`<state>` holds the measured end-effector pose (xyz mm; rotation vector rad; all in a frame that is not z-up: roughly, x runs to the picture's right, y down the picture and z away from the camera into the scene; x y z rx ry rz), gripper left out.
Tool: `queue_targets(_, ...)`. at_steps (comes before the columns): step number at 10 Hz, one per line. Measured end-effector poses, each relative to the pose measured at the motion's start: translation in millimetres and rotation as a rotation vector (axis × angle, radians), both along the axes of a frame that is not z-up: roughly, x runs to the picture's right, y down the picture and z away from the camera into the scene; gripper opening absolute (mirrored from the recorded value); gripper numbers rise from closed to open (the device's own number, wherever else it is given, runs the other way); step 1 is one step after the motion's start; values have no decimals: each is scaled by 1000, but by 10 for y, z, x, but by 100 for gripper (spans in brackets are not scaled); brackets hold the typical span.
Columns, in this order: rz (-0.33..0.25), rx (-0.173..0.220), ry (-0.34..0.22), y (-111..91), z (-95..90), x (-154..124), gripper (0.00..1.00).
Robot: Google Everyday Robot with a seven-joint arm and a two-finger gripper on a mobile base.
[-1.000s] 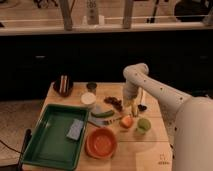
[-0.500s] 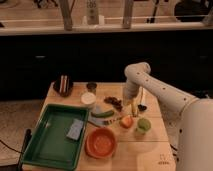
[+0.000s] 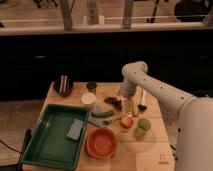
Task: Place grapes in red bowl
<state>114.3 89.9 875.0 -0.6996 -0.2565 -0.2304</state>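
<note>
The grapes [image 3: 113, 102], a small dark lumpy cluster, lie on the wooden table [image 3: 150, 155] near its middle back. The red bowl [image 3: 101, 143] sits empty near the front edge, right of the green tray. My gripper [image 3: 123, 98] hangs from the white arm just right of the grapes, close above the table and next to them.
A green tray [image 3: 47, 145] with a blue sponge [image 3: 75, 129] fills the left side. A green cucumber [image 3: 102, 114], an orange fruit [image 3: 126, 122], a green fruit [image 3: 144, 124], a white container [image 3: 88, 99], a small dark bowl [image 3: 91, 86] and a dark holder [image 3: 63, 86] stand around.
The arm has shifted slightly left and higher, bringing the gripper sideways closer to the grapes. The objects on the table have not moved.
</note>
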Motion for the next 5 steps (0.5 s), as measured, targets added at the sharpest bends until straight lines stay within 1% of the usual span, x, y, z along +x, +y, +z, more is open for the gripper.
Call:
queue_targets(3, -13, -1, -20, -32, 129, -252, 80)
queue_targets(5, -7, 6, -15, -28, 223, -330, 80)
